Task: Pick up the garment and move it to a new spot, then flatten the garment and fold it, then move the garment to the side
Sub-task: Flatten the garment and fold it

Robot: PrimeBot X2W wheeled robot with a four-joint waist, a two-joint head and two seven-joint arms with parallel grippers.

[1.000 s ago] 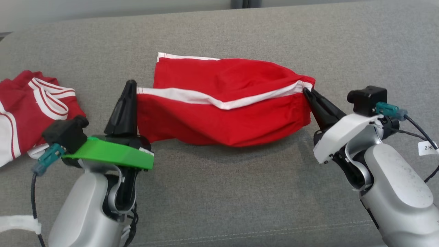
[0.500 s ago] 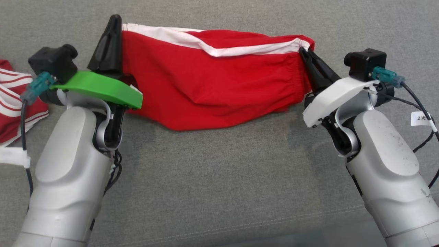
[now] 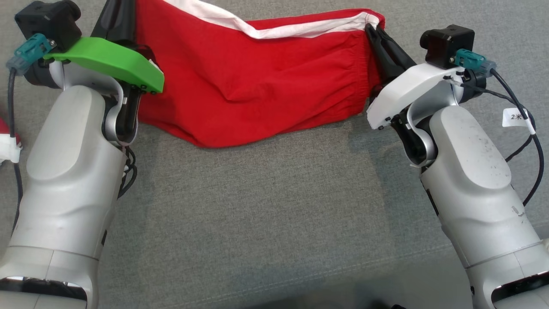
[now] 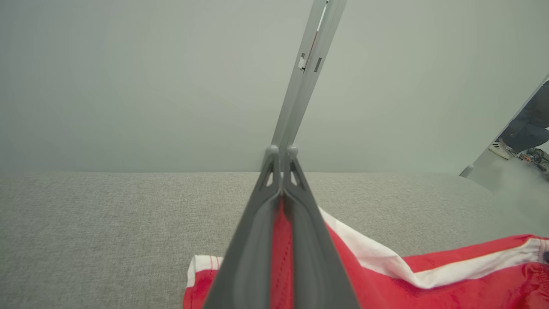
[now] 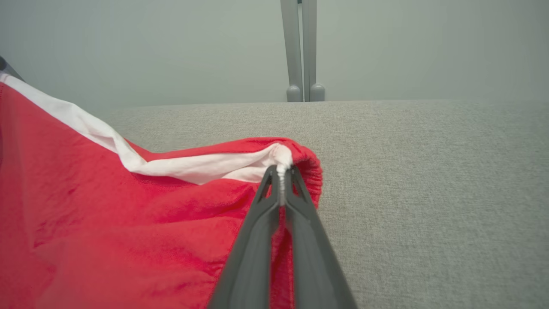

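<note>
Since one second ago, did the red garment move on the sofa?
Yes. The red garment moved up the head view, farther from the seam of the sofa cushion.

Soft, even light fills every view without glare, and the red cloth garment with white trim (image 3: 257, 86) lays only a faint, diffuse shadow on the grey woven cushion (image 3: 279, 206). The head view is sharp. In the wrist views the long dark fingers (image 4: 253, 266) blur near the lens and the pale wall (image 4: 128, 86) looks hazy.

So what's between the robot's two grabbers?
The red garment, stretched from the left gripper to the right gripper, both clamped on it, in the head view.
</note>
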